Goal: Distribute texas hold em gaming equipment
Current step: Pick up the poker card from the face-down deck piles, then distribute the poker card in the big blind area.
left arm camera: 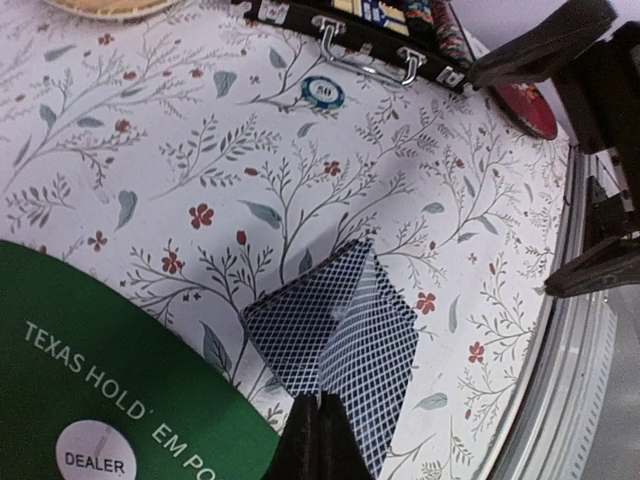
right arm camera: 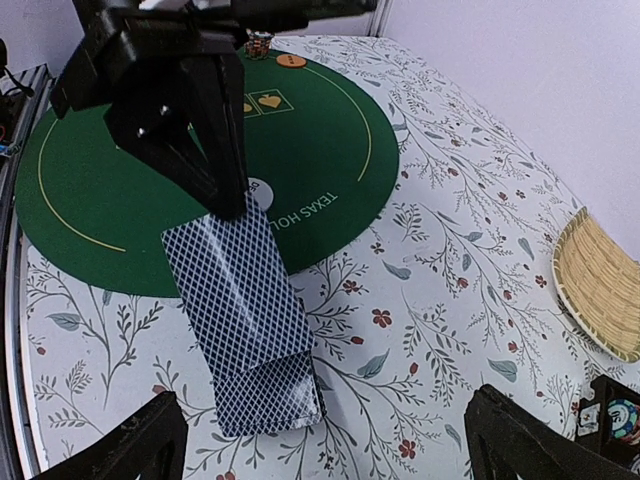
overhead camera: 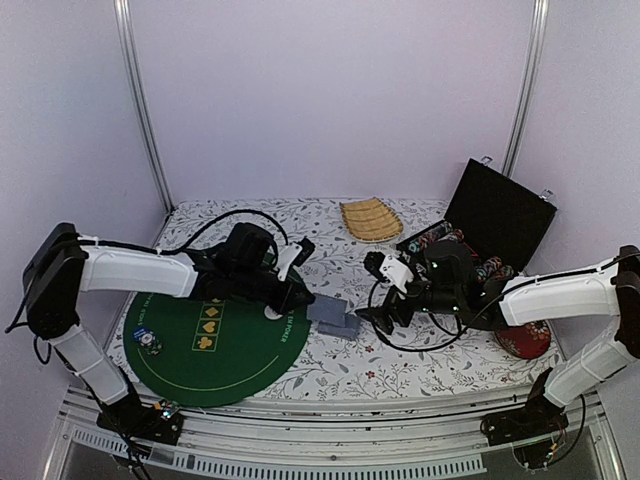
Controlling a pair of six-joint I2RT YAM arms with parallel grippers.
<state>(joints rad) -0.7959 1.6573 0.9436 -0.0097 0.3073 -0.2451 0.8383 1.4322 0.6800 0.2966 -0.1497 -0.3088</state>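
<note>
Left hand (left arm camera: 315, 440): clenched, fingertips pinching one short edge of the top playing card (left arm camera: 370, 360), which is raised at a tilt off the deck (left arm camera: 285, 335). Can't tell whether that is one card or a few stuck together.

Right hand (right arm camera: 335, 445): spread wide, grasping nothing, touching nothing. Hovering low at the deck's 3 o'clock in the top view.

Handling, as judged:
- Cards: light, thin, bendy, slick-backed. Likely to fan, or to drag a second card along.
- Take hold at a short edge with shallow overlap. Avoid pressing mid-face into the stack.
- Expect flutter or droop from a single-edge pinch, so keep moves slow.
- Chips: small, stiff, lying flat on soft cloth. Awkward to get under, so better gripped across the rim.

Locations, outward:
- Deck on the bench (left arm camera: 150, 170), flat on the floral cloth, just beside the edge of the green Texas Hold'em mat (right arm camera: 100, 200) at the mat's 3 o'clock in the top view.
- DEALER button (left arm camera: 95, 455) on the mat, near that same edge.
- Teal chip (left arm camera: 322, 92) loose on the cloth at the deck's 12 o'clock in the left wrist view, just in front of the open chip case (overhead camera: 500, 215).
- Small chip stack (overhead camera: 148, 340) at the mat's 9 o'clock.
- Woven tray (right arm camera: 600, 290) well apart from the deck.
</note>
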